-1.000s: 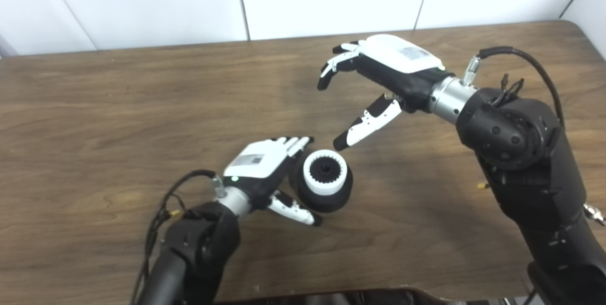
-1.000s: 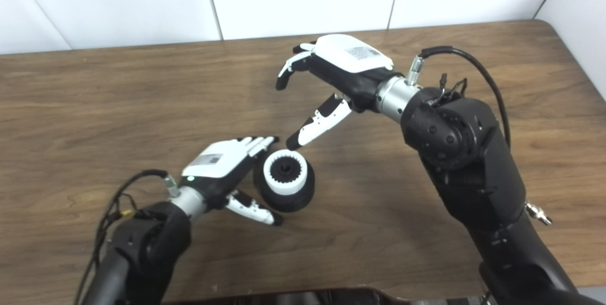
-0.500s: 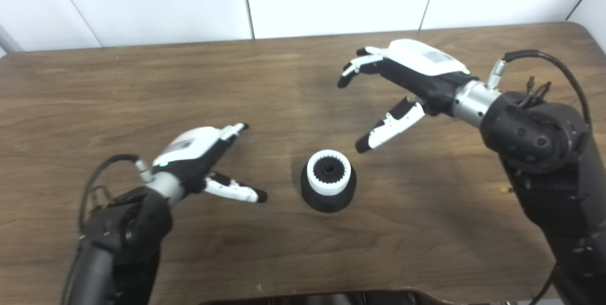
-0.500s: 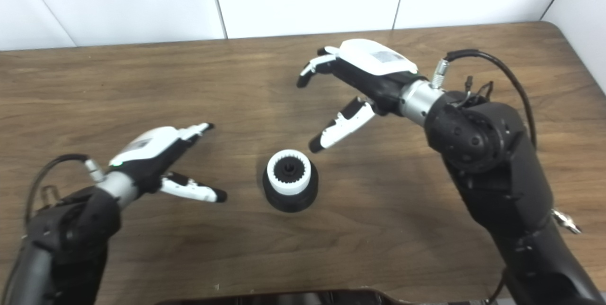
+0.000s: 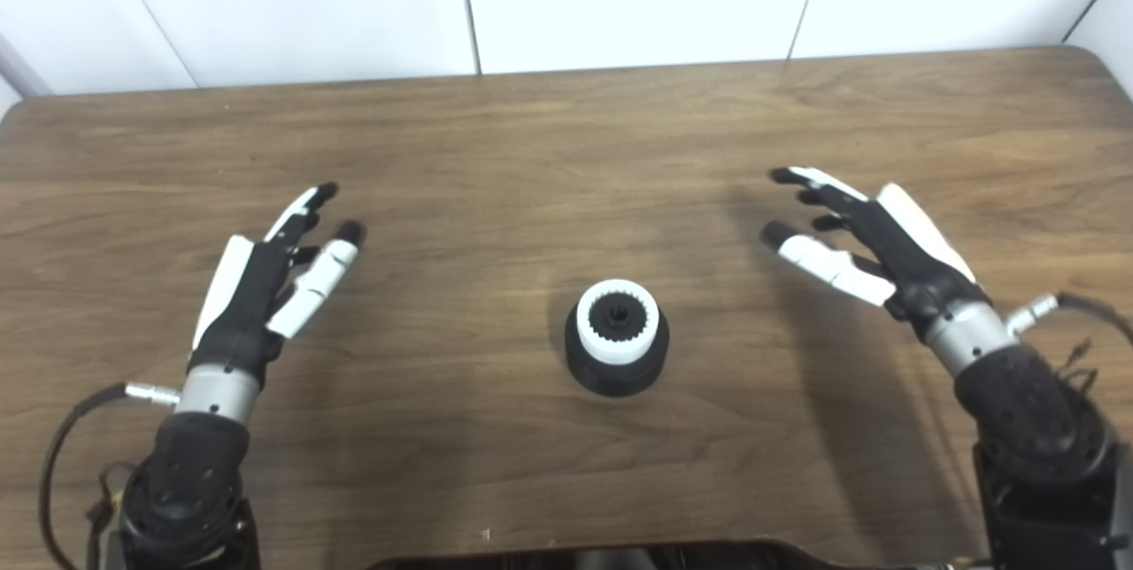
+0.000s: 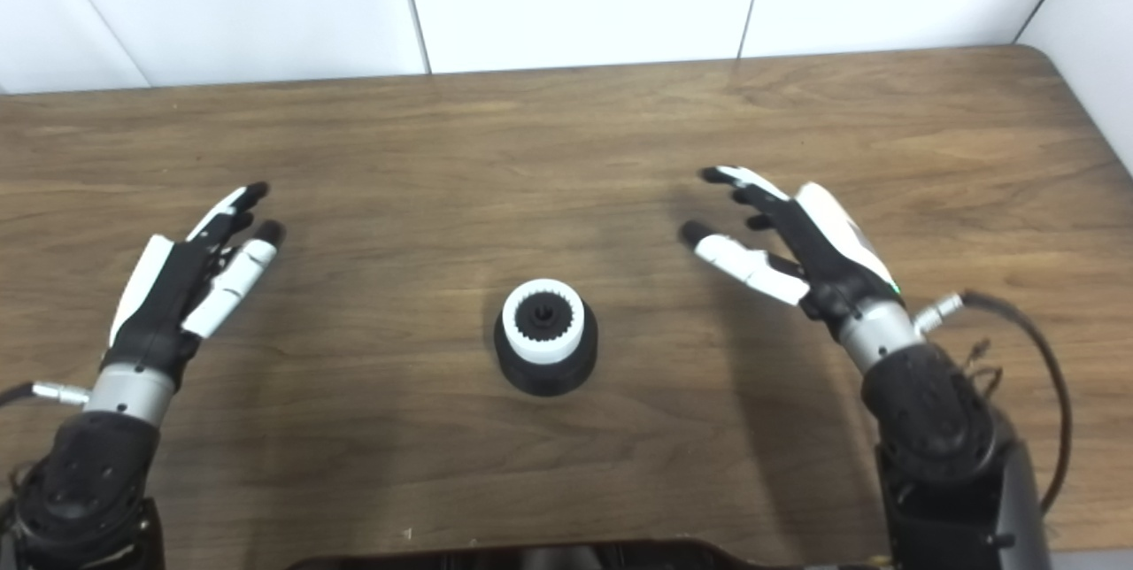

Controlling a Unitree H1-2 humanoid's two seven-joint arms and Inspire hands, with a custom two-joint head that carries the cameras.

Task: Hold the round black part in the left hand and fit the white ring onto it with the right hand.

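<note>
Left hand: my left hand [image 5: 265, 278] is spread open and holds nothing, hovering over the counter [image 5: 496, 163].
Right hand: my right hand [image 5: 872, 238] is open too, fingers apart, empty.
Black part: the round black part [image 5: 617, 368] stands on the counter between my two hands, well apart from both.
White ring: I see the white ring [image 5: 618, 321] seated on top of the black part.
</note>
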